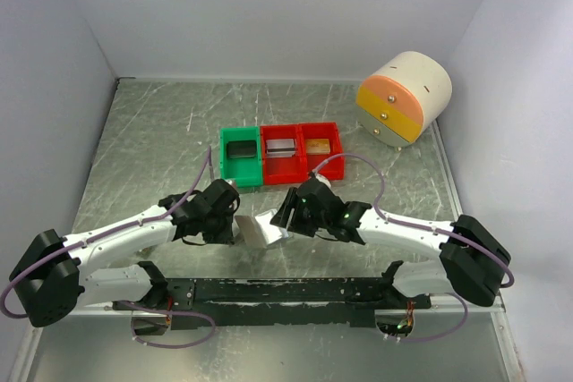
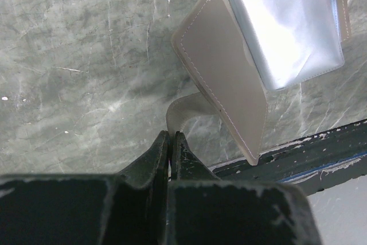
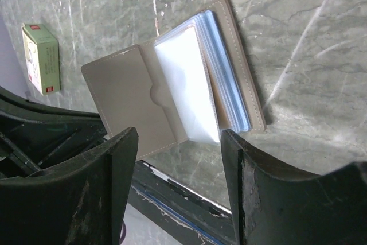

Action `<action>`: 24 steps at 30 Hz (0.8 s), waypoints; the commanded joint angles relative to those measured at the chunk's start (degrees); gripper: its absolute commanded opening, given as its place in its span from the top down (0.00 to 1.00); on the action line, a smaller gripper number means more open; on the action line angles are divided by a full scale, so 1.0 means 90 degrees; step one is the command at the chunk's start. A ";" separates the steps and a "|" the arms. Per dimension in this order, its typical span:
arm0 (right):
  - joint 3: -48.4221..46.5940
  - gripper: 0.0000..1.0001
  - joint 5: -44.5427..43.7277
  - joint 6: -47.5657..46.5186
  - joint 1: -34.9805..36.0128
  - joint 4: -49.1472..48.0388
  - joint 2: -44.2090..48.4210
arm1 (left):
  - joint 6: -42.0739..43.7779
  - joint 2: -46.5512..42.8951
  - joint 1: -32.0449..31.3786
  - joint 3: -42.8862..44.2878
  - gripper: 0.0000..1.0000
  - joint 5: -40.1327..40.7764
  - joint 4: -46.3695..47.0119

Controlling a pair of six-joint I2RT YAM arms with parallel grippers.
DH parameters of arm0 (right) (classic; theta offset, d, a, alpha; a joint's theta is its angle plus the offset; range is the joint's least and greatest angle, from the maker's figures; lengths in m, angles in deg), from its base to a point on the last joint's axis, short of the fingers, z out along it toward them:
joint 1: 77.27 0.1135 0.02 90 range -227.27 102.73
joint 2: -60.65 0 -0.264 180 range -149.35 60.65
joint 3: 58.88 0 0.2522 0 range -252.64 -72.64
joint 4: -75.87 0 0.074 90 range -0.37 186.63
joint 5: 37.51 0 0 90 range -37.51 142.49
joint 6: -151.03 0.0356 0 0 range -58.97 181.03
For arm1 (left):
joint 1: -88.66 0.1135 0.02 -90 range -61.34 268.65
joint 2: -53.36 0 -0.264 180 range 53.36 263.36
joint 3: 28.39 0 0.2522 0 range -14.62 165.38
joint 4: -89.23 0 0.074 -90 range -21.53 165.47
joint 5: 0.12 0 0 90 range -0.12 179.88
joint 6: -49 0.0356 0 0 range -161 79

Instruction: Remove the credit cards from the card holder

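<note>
The grey card holder (image 1: 260, 228) lies open on the table between my two grippers. My left gripper (image 2: 171, 134) is shut on a thin grey tab (image 2: 184, 109) that sticks out from the holder's panel (image 2: 226, 87). A pale blue pocket (image 2: 287, 21) shows above that panel. My right gripper (image 3: 179, 147) is open just above the near edge of the holder (image 3: 123, 98), with nothing held between its fingers. The stack of translucent pockets (image 3: 192, 84) fans up from the spine, and no card shows in them. One orange-tan credit card (image 1: 317, 144) lies in the right red bin.
A green bin (image 1: 241, 157) and two red bins (image 1: 300, 149) stand in a row behind the holder. A round cream drawer unit (image 1: 405, 96) sits at the back right. A small green-white box (image 3: 41, 57) lies beside the holder. The black base rail (image 1: 286, 291) runs along the near edge.
</note>
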 commanded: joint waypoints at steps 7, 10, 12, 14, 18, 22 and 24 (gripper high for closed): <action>-0.0092 0.42 0.0432 -0.0028 0.0059 -0.0740 -0.0852 | 0.0077 -0.0009 0.0026 0.0107 0.93 0.0087 -0.0112; -0.0052 0.42 0.0471 -0.0014 0.0075 -0.0823 -0.0870 | 0.0063 -0.0046 0.0023 0.0073 0.93 0.0084 -0.0108; 0.0008 0.43 0.0531 -0.0025 0.0081 -0.0968 -0.0815 | 0.0052 -0.0066 0.0031 0.0051 0.93 0.0080 -0.0108; 0.0088 0.44 0.0675 -0.0023 0.0082 -0.1225 -0.0740 | 0.0035 -0.0077 0.0031 0.0041 0.93 0.0080 -0.0100; 0.0188 0.44 0.0646 0.0038 0.0077 -0.1305 -0.0607 | 0.0033 -0.0039 0.0026 0.0048 0.93 0.0060 -0.0087; 0.0289 0.43 0.0643 0.0093 0.0058 -0.1450 -0.0496 | 0.0040 -0.0035 0.0020 0.0079 0.93 0.0056 -0.0089; 0.0354 0.43 0.0857 0.0112 0.0067 -0.1834 -0.0538 | 0.0042 -0.0038 0.0027 0.0072 0.93 0.0055 -0.0088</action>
